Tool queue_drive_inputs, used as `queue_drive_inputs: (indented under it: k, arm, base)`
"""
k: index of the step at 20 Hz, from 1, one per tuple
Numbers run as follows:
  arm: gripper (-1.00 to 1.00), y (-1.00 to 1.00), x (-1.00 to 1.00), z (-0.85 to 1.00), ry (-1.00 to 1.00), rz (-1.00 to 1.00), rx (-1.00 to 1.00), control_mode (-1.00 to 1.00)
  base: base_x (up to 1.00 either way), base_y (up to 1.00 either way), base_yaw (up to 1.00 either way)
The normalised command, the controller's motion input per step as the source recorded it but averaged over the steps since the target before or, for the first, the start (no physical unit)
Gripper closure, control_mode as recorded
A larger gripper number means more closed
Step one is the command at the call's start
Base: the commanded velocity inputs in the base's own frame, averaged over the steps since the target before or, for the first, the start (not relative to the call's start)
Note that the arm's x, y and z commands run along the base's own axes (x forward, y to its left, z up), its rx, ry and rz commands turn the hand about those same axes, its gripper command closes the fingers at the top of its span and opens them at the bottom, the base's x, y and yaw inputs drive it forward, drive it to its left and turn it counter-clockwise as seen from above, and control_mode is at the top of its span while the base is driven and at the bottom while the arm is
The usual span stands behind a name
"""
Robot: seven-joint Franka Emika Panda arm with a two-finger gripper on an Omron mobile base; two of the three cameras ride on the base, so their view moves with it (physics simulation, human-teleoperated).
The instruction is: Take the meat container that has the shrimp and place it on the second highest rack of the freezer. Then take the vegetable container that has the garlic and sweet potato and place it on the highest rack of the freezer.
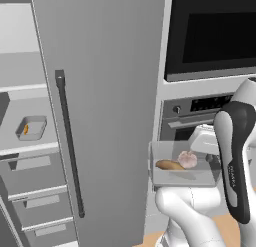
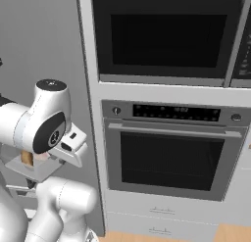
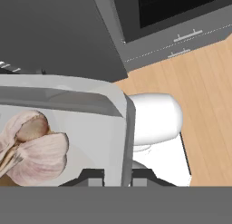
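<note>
Left base view — gripper [image 1: 216, 163]: at the right edge of the vegetable container [image 1: 184, 177], mostly hidden behind the arm's dark forearm; the jaws themselves cannot be made out here.
Left base view — vegetable container: a clear shallow tray held off the ground, extending leftward from the gripper, in front of the wall oven [image 1: 200, 116].
Left base view — contents: the garlic [image 1: 187, 159] lies nearer the gripper; the sweet potato [image 1: 170, 165] lies farther from it, just beside the garlic.
Left base view — freezer [image 1: 107, 111]: stands open to the left of the shut wide grey door with a black bar handle [image 1: 70, 146], well to the left of the gripper.
Left base view — meat container [image 1: 31, 128]: rests on a pale shelf inside the freezer, far left of the gripper, with the shrimp [image 1: 25, 129] in it (a small orange piece).
Right base view — gripper: its white hand shows just right of the arm's large joint, the fingers not clearly seen; the tray's corner [image 2: 37, 168] shows just below that joint, left of the wall oven [image 2: 171, 153].
Hand view — gripper [image 3: 118, 177]: clenched on the rim of the vegetable container [image 3: 128, 128], one dark fingertip [image 3: 93, 175] inside the wall and the other outside.
Hand view — garlic [image 3: 34, 146]: a pinkish-white bulb on the tray floor, near the inner fingertip but apart from it.
Hand view — surroundings: wooden floor [image 3: 204, 87] lies beyond the tray's outer wall.
</note>
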Motion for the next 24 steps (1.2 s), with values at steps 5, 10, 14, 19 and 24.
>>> queue_drive_inputs:
  k: [5, 10, 14, 19, 24]
  arm:
    - [1.0, 0.0, 0.0, 0.0, 0.0, 0.0, 0.0, 1.0]
    - [1.0, 0.0, 0.0, 0.0, 0.0, 0.0, 0.0, 1.0]
    - [1.0, 0.0, 0.0, 0.0, 0.0, 0.0, 0.0, 1.0]
    - [1.0, 0.0, 0.0, 0.0, 0.0, 0.0, 0.0, 1.0]
    - [1.0, 0.04, -0.01, 0.11, 0.0, -0.16, 0.0, -1.0]
  base:
    - [-0.01, 1.0, -0.13]
    - [0.0, 1.0, -0.16]
    - [0.45, 0.89, -0.19]
    - [0.77, 0.51, -0.15]
    - [0.08, 0.06, -0.03]
